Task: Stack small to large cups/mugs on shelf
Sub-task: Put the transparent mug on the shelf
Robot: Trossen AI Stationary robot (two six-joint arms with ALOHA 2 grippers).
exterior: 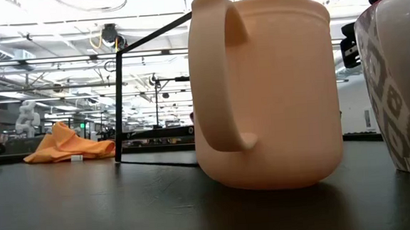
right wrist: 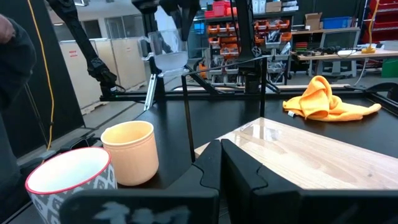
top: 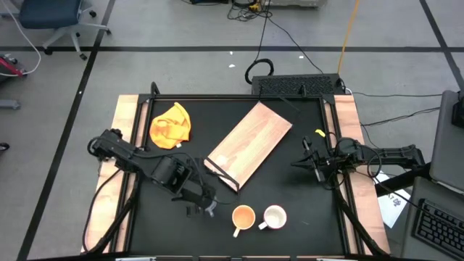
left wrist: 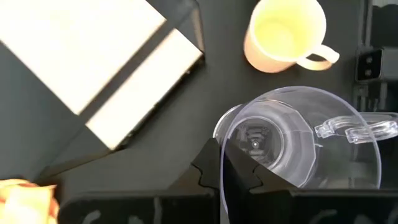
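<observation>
My left gripper (top: 205,201) is shut on the clear glass cup (left wrist: 292,137) at the table's near left-centre; the cup also shows in the right wrist view (right wrist: 166,46). The yellow-orange mug (top: 243,216) and the white mug (top: 274,216) stand on their bases side by side near the front edge, just right of it. The wooden shelf (top: 250,145) lies slantwise at the table's middle. My right gripper (top: 304,161) is shut and empty at the right side, beside the shelf (right wrist: 311,155). My left gripper pinches the glass cup's wall at the rim (left wrist: 222,152), on the side opposite the handle (left wrist: 354,127), one finger inside the cup and one outside. The fingers point down from above. The right wrist view shows the cup lifted clear of the table.
A crumpled yellow cloth (top: 172,125) lies at the far left of the table. A thin black frame (exterior: 119,106) rises from the shelf's near end. The two mugs (exterior: 264,90) stand close to the table's front edge.
</observation>
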